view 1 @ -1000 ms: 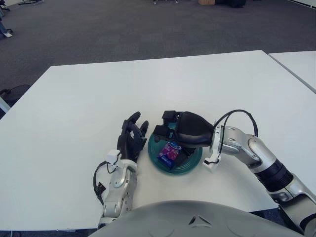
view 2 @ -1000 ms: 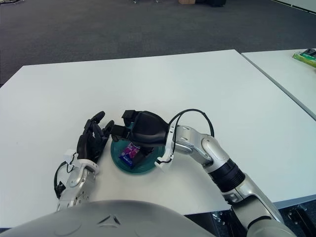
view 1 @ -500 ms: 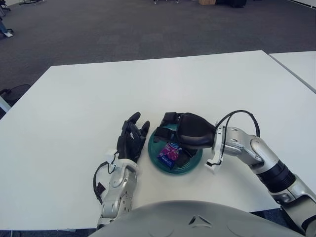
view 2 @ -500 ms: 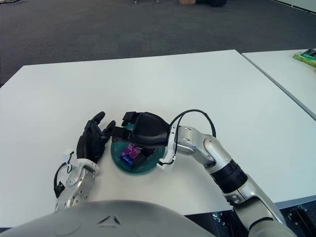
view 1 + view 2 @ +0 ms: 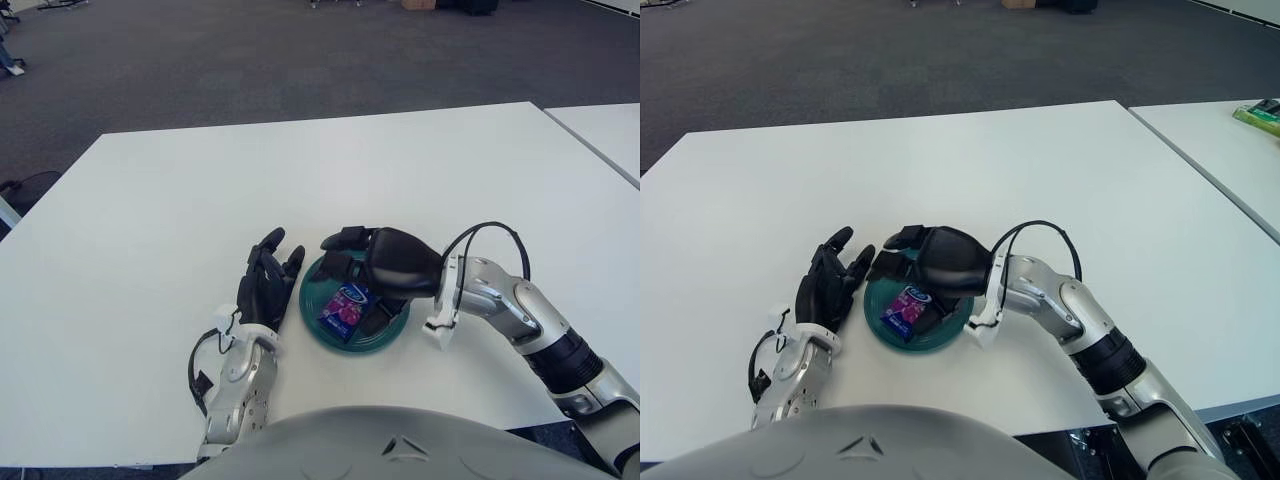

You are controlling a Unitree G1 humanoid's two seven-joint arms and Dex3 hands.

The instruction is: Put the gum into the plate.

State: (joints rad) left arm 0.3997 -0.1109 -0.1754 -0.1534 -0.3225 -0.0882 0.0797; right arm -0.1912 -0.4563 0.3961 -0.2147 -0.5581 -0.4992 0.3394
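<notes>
A purple gum packet [image 5: 343, 307] lies in the teal plate [image 5: 393, 333] near the table's front edge. My right hand [image 5: 372, 265] hovers over the plate's far and right part, fingers spread and holding nothing, the packet just below its fingertips. My left hand [image 5: 264, 284] shows just left of the plate, fingers extended and empty.
The white table [image 5: 200, 200] stretches wide behind and to both sides. A second white table [image 5: 1230, 150] stands to the right across a narrow gap, with a green object [image 5: 1262, 115] on its far edge. A black cable [image 5: 485, 232] loops over my right wrist.
My right hand has opened off the gum packet and drawn slightly back to the right, leaving the packet uncovered in the plate. The left hand has barely moved.
</notes>
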